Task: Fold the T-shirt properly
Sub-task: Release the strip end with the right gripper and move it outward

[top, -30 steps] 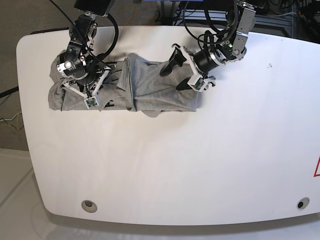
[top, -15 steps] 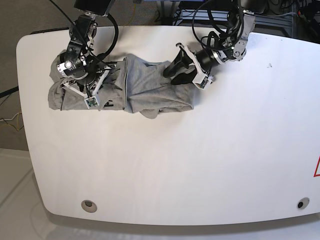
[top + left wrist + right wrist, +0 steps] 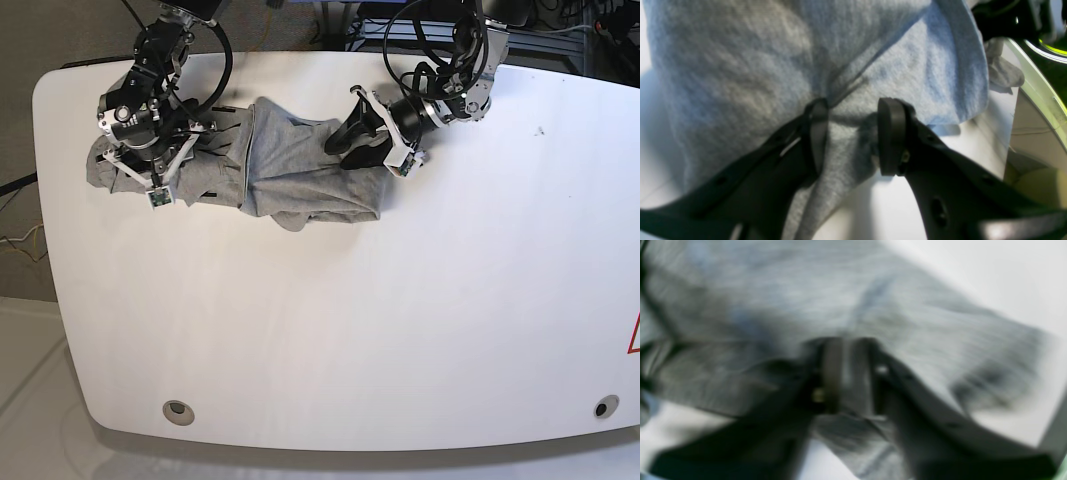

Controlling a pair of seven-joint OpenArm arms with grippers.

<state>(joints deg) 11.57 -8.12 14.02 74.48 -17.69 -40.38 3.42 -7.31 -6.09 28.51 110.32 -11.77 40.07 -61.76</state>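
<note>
T-shirt position: the grey T-shirt (image 3: 270,175) lies bunched on the far part of the white table (image 3: 400,330), toward the base view's left.
T-shirt axis: its long axis runs left to right across that view, roughly along the far table edge; one end sits under the arm on the left, the other under the arm on the right.
T-shirt shape: crumpled and partly doubled over, with a raised ridge near the middle and a loose lobe hanging toward the near side.
Right gripper: the right gripper (image 3: 150,175), on the base view's left, is raised over the shirt's left end. Its wrist view is blurred; the pads (image 3: 831,373) stand close together with cloth (image 3: 873,300) around them, but I cannot tell whether they pinch it.
Left gripper: the left gripper (image 3: 850,133), at the shirt's right end, has its jaws partly apart with a fold of grey fabric (image 3: 773,66) gathered between the two black pads (image 3: 890,133); the cloth puckers at the pinch.
</note>
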